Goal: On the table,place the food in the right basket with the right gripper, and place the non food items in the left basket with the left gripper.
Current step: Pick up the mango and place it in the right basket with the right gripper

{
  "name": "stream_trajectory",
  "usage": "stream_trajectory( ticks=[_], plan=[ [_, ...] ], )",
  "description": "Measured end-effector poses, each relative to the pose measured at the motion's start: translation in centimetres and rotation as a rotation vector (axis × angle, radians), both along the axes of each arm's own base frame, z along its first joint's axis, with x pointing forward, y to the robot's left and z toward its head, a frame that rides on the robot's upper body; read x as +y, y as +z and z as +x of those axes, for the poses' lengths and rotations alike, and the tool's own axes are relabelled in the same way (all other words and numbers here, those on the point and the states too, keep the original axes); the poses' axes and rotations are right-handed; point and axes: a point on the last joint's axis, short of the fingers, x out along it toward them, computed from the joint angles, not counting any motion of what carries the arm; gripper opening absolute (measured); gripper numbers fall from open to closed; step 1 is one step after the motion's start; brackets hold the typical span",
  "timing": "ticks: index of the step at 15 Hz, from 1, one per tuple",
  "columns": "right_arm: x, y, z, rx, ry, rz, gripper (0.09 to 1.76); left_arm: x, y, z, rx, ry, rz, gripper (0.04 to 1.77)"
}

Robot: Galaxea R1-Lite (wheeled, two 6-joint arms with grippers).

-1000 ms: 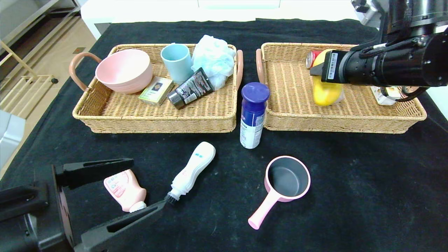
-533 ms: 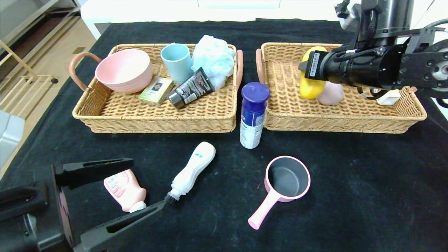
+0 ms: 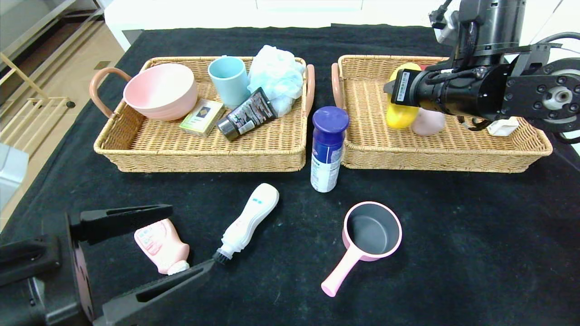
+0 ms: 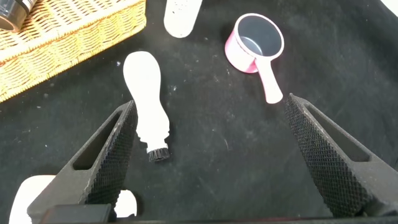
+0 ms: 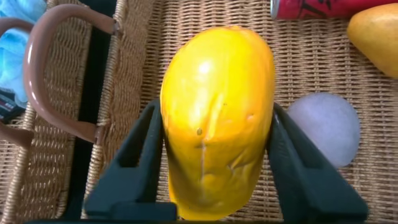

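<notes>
My right gripper (image 5: 214,109) is around the long yellow fruit (image 5: 217,118), one finger against each side, just above the floor of the right basket (image 3: 444,158). The grey-pink egg-shaped lump (image 3: 428,122) lies in that basket beside the fruit. The white-and-blue can (image 3: 327,151) stands on the black table (image 3: 476,235) between the two baskets. The pink saucepan (image 3: 371,233), the white brush-tipped bottle (image 3: 248,222) and the pink bottle (image 3: 161,246) lie on the cloth. My left gripper (image 3: 190,237) stands open well above the table at the front left.
The left basket (image 3: 136,149) holds a pink bowl (image 3: 161,90), a teal cup (image 3: 229,79), a bath puff, a dark tube and a small box. A red can (image 5: 317,7) and a yellow pear (image 5: 376,34) lie at the right basket's far side.
My right arm has carried the yellow fruit leftward within the right basket, which uncovered the egg-shaped lump. The left arm has stayed put.
</notes>
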Motion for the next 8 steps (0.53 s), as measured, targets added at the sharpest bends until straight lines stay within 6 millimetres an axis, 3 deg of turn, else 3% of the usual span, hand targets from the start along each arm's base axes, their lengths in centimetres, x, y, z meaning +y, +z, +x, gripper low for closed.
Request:
stream_trajectory(
  ticks=[8],
  plan=[
    [0.33, -0.14, -0.2, 0.007, 0.003, -0.005, 1.49, -0.16, -0.09, -0.09, 0.003, -0.008, 0.003, 1.72]
  ],
)
